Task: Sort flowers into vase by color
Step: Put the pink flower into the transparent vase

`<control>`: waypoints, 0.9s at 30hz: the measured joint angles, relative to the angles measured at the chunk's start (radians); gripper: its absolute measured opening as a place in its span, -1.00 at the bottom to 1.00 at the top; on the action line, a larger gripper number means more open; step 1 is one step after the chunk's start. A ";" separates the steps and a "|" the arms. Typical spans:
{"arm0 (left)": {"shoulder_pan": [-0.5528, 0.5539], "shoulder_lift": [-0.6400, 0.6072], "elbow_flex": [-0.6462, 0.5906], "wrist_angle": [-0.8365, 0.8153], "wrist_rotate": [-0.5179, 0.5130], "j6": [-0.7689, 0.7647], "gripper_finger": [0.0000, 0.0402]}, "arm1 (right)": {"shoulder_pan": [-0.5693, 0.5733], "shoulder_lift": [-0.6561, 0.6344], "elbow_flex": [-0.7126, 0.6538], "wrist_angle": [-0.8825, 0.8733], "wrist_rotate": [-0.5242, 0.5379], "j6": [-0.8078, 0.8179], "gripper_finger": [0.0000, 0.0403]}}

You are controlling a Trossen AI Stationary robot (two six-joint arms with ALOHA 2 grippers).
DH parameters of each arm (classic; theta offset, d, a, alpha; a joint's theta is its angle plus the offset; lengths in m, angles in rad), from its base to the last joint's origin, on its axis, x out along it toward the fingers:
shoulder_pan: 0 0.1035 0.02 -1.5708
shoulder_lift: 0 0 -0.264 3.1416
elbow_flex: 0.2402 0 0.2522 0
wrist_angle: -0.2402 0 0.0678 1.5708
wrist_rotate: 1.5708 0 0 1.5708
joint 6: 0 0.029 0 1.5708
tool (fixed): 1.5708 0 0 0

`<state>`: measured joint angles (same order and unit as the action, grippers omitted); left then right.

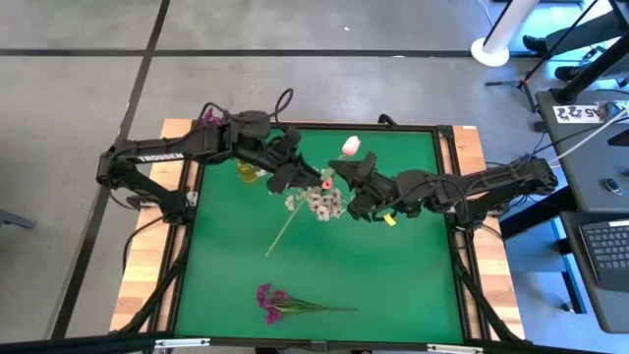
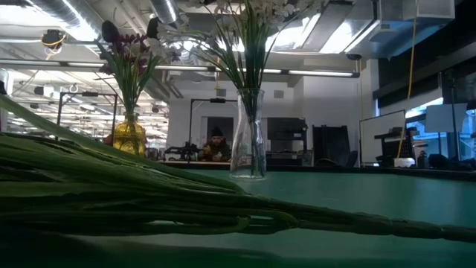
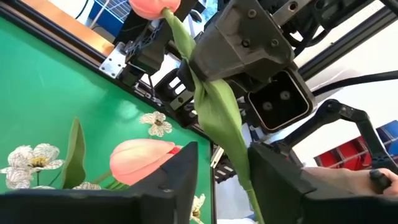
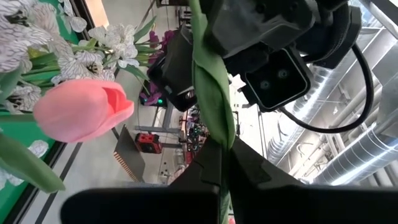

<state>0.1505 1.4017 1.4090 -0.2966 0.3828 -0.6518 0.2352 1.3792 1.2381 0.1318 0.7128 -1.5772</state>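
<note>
A pink tulip (image 1: 351,146) on a leafy green stem (image 3: 214,106) is held in the air between both arms, over the far middle of the green mat. My right gripper (image 4: 224,168) is shut on that stem. My left gripper (image 3: 224,174) is open, and the stem runs through the gap close to one finger. I cannot tell whether it touches. A second pink bud (image 3: 142,160) shows beside the grippers. White blossoms stand in a clear vase (image 2: 249,145). Purple ones stand in a yellow vase (image 2: 130,135). A purple bunch (image 1: 275,301) lies on the mat. My right gripper pinches the tulip's stem between its two fingers at the leafy stretch (image 4: 219,134), well below the bloom. The fingers lie across the stem. The flower is lifted clear of the table, its bloom toward the far edge.
The white blossoms (image 1: 319,202) sit just under and between the two grippers, with the held tulip's thin stem (image 1: 280,236) passing over them toward the near left. The yellow vase (image 1: 246,172) stands under the left arm. The mat's raised frame (image 1: 447,197) borders the work area.
</note>
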 joint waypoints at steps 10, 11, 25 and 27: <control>0.000 0.000 0.000 -0.003 -0.027 0.025 -0.93 | 0.000 0.000 0.000 0.001 0.002 -0.001 -0.97; 0.000 0.000 -0.001 -0.005 -0.027 0.030 -0.95 | 0.000 0.000 0.000 0.002 0.000 -0.001 -0.97; 0.000 0.000 -0.002 -0.022 -0.036 0.047 -0.99 | 0.000 0.000 0.000 0.059 0.034 -0.003 -0.16; 0.007 -0.005 -0.002 -0.044 -0.038 0.053 -0.99 | 0.001 0.000 0.000 0.059 0.082 -0.004 -0.01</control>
<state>0.1570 1.3964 1.4071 -0.3408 0.3447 -0.5991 0.2365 1.3791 1.2381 0.1905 0.7944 -1.5808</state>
